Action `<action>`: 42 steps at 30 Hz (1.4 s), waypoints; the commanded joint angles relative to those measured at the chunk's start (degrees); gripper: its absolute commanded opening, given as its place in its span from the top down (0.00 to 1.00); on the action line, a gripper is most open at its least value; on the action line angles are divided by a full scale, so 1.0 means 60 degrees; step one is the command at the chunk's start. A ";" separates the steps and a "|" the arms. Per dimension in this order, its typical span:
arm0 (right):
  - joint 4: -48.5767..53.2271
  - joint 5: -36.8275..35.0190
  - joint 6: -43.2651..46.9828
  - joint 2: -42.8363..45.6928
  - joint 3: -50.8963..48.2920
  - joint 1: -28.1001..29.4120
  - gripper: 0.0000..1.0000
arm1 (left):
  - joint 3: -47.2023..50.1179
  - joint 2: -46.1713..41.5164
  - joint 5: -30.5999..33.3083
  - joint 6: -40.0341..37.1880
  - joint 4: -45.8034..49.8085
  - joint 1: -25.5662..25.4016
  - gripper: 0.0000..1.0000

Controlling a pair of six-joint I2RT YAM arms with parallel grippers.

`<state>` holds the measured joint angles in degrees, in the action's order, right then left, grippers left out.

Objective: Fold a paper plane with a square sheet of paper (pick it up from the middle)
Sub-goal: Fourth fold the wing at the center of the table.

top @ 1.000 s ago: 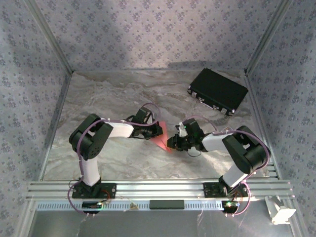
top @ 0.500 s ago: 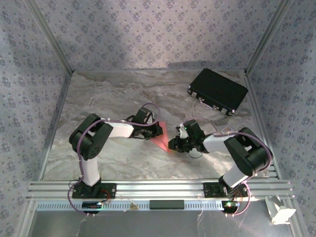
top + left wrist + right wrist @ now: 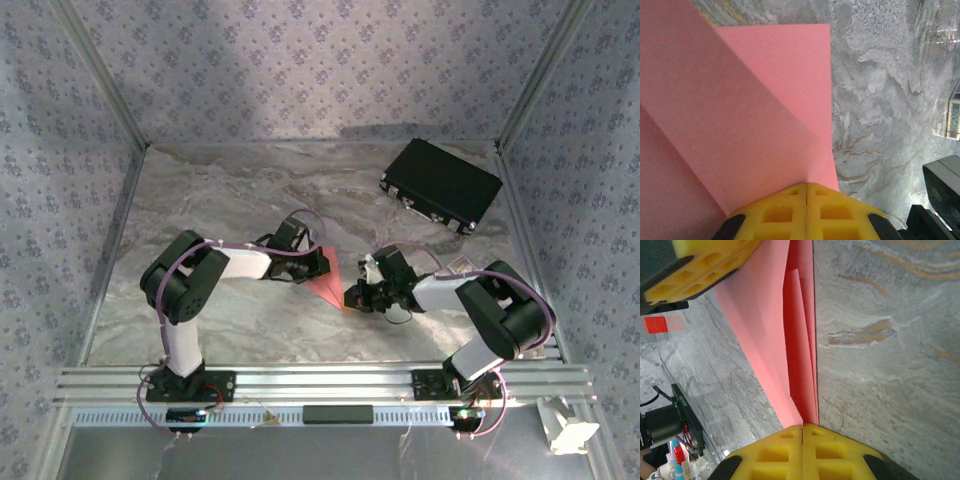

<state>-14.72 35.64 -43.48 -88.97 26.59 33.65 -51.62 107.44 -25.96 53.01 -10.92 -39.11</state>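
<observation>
The square sheet of paper (image 3: 328,284) is a salmon-pink, creased, narrow wedge lying between the two arms near the table's middle. My left gripper (image 3: 318,263) is shut on its upper-left edge; in the left wrist view the yellow fingertips (image 3: 790,210) meet on the sheet of paper (image 3: 740,110), which spreads away in two folded planes. My right gripper (image 3: 352,297) is shut on the lower pointed end; the right wrist view has its pads (image 3: 785,452) pressed together on the layered sheet of paper (image 3: 795,340). The left gripper's fingers (image 3: 705,265) show there at the top left.
A black rectangular case (image 3: 441,185) lies at the back right of the marble table (image 3: 220,190). A small red block (image 3: 656,324) sits off to the left in the right wrist view. Patterned walls enclose three sides, and an aluminium rail (image 3: 320,380) runs along the near edge.
My right gripper has closed fully on the paper's lower tip and shifted slightly right and nearer. The left gripper has stayed shut and still.
</observation>
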 commanded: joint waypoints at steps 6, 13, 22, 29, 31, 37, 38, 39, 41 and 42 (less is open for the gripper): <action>0.1017 -0.0081 0.0095 0.0219 -0.0321 0.0097 0.88 | 0.0174 0.0280 0.0179 -0.0200 0.0520 -0.0006 0.99; 0.0960 -0.0120 0.0003 0.0246 -0.0577 0.0134 0.95 | 0.0180 0.0315 0.0202 -0.0208 0.0522 0.0006 0.99; 0.1405 -0.0371 0.0050 0.0708 -0.0638 0.0162 0.87 | 0.0245 0.0317 0.0211 -0.0189 0.0520 0.0015 1.00; 0.1399 -0.0444 0.0013 0.0456 -0.0705 0.0178 0.97 | 0.0230 0.0345 0.0200 -0.0192 0.0515 0.0016 1.00; 0.1315 -0.0432 -0.0019 0.0392 -0.0732 0.0193 0.99 | 0.0238 0.0345 0.0193 -0.0189 0.0490 0.0034 1.00; 0.1849 -0.0701 -0.0060 0.1008 -0.0548 0.0235 0.91 | 0.0275 0.0331 0.0181 -0.0208 0.0472 0.0029 1.00; 0.2145 -0.0933 -0.0060 0.1268 -0.0455 0.0226 0.91 | 0.0290 0.0329 0.0173 -0.0208 0.0479 0.0029 1.00; 0.2462 -0.1202 -0.0076 0.1550 -0.0351 0.0215 0.90 | 0.0297 0.0331 0.0180 -0.0208 0.0465 0.0017 1.00; 0.2802 -0.1442 -0.0141 0.2038 -0.0170 0.0193 0.88 | 0.0339 0.0347 0.0180 -0.0222 0.0452 0.0021 1.00; 0.2840 -0.1434 -0.0157 0.2258 -0.0071 0.0178 0.87 | 0.0355 0.0346 0.0180 -0.0228 0.0435 0.0015 1.00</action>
<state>-4.25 30.24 -43.90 -78.91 24.03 34.54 -51.33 107.48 -26.39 53.01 -11.20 -39.11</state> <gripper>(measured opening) 0.119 0.047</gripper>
